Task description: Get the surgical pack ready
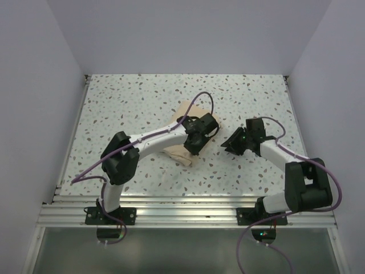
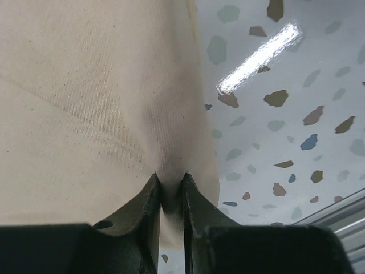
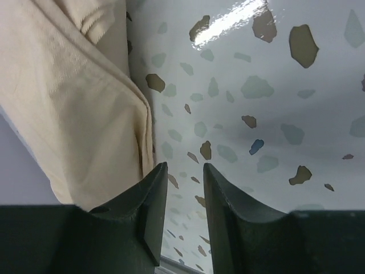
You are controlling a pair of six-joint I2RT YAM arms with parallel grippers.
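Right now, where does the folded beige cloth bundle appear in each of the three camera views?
Top external: the folded beige cloth bundle lies at the centre, partly under the left arm.
Left wrist: it fills the left and middle, pinched by the left pincer.
Right wrist: it runs along the left edge.
Shared landmark: the speckled table top.

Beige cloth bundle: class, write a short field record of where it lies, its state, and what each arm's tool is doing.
item: beige cloth bundle, folded and rumpled
location: speckled table, near the middle
left tool: shut, pinching a fold of the cloth
right tool: open, nothing between its fingers, cloth edge to one side
tray, instruments, gauze: none visible in any view
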